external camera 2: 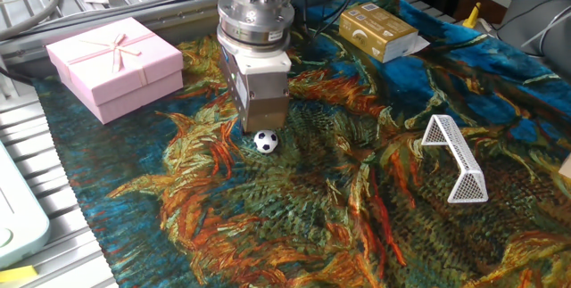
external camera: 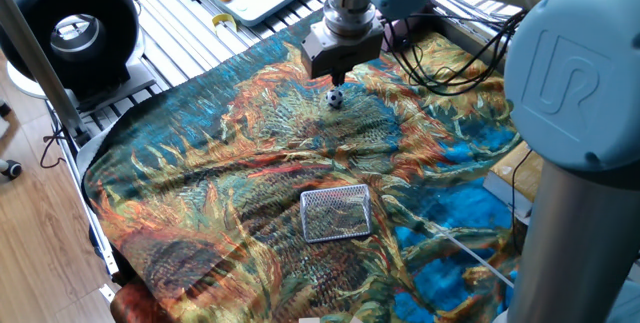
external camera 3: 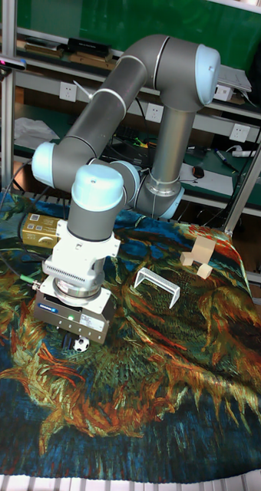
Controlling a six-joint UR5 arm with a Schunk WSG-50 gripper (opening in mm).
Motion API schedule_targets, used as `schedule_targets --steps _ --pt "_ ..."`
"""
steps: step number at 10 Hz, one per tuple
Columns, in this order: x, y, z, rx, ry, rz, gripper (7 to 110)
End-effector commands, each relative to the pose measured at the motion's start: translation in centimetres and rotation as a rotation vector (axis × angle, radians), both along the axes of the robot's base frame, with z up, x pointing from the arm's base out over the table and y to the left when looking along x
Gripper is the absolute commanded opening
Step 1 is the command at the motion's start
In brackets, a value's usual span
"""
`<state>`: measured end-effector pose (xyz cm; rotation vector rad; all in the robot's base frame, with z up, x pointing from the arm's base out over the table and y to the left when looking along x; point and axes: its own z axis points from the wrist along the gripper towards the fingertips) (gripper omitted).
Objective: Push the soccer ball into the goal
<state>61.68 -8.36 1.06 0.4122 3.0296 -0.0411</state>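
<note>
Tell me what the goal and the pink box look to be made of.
The goal: white or silver-grey mesh on a thin frame, probably metal wire or plastic; the open grid shows the cloth through it. The pink box: likely matte card or paperboard, with flat faces, crisp edges and a thin ribbon bow on its lid.

The table is covered by a painted-style cloth (external camera: 250,173) in blue, orange and green swirls. Bare slatted metal tabletop (external camera: 190,33) is seen at 11 o'clock of the cloth in one fixed view, with a round black fan (external camera: 70,28) at 10 o'clock. Wood-look flooring (external camera: 35,223) is shown at 8 o'clock. In the tall fixed view, a green wall (external camera 3: 130,19) is seen at 12 o'clock, with a shelf (external camera 3: 38,65) and white wall sockets (external camera 3: 67,92) below it.
</note>
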Motion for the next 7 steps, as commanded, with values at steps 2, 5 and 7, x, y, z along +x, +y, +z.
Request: schedule_targets --steps 2,5,7 --pt "-0.7 -0.4 0.1 -0.016 0.033 0.094 7" --pt "0.8 -2.0 0.4 -0.084 -0.025 0.096 7" --pt "1.0 -2.1 0.4 -0.088 -0.031 0.097 7"
